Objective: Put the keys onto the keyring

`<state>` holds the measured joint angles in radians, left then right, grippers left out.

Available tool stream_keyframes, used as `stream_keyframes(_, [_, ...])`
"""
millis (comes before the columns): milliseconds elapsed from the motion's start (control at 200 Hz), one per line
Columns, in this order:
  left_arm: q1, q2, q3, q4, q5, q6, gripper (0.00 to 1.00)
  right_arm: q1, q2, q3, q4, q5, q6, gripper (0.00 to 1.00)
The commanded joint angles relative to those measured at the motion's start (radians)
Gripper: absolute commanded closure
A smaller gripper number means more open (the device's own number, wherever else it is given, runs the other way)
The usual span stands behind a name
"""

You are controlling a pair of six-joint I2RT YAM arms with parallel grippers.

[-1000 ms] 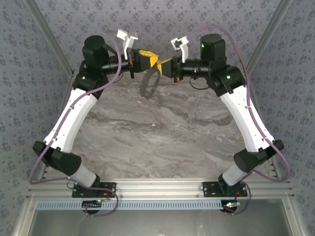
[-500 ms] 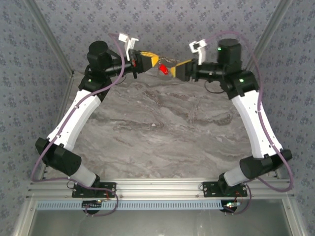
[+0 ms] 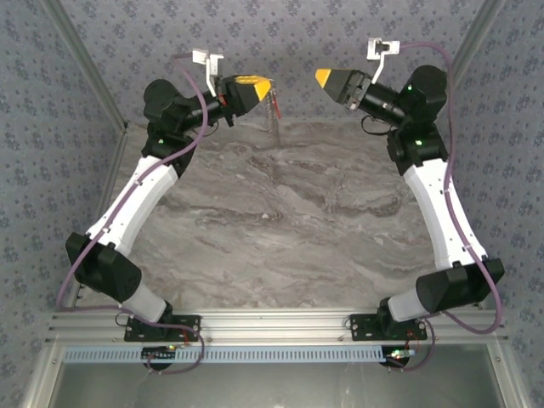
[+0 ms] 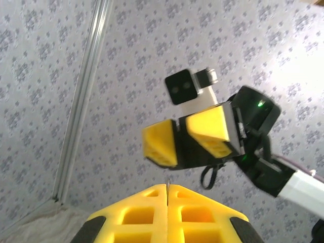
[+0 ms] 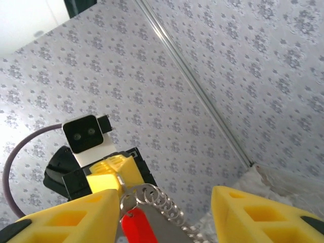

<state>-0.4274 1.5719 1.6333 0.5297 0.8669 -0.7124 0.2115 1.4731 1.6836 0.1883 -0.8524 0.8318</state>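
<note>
My left gripper (image 3: pixel 257 88) is raised at the back of the table and shut on the keyring (image 3: pixel 274 116), a thin grey metal piece that hangs below its tips. In the right wrist view the keyring (image 5: pixel 163 200) shows as a row of silvery loops on a flat grey bar. The keys (image 5: pixel 135 229), a small red piece, hang from a little ring at the keyring's end near the left gripper (image 5: pixel 118 177). My right gripper (image 3: pixel 327 78) is open and apart from the keyring, to its right. In the left wrist view the left gripper (image 4: pixel 167 190) pinches a metal sliver, facing the right gripper (image 4: pixel 175 136).
Patterned grey walls close in the marble table (image 3: pixel 280 229) at the back and both sides. A metal corner post (image 5: pixel 195 83) runs down the wall behind. Both arms are held high over the far edge of the table.
The right gripper has opened, let go at the keyring and drawn back to the right. The left gripper has lifted and tilted up with the keyring still in it.
</note>
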Motion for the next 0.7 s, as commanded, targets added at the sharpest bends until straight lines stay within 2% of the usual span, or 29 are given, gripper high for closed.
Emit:
stream_keyframes(0, [0.006, 0.024, 0.008, 0.241, -0.015, -0.155, 1.0, 0.034, 0.041, 0.027, 0.192, 0.003, 0.133, 0.5])
stream_keyframes(205, [0.006, 0.066, 0.037, 0.338, -0.036, -0.257, 1.0, 0.099, 0.111, 0.114, 0.204, 0.01, 0.132, 0.52])
stream_keyframes(695, [0.006, 0.083, 0.05, 0.346, -0.045, -0.279, 1.0, 0.173, 0.187, 0.171, 0.214, -0.004, 0.138, 0.56])
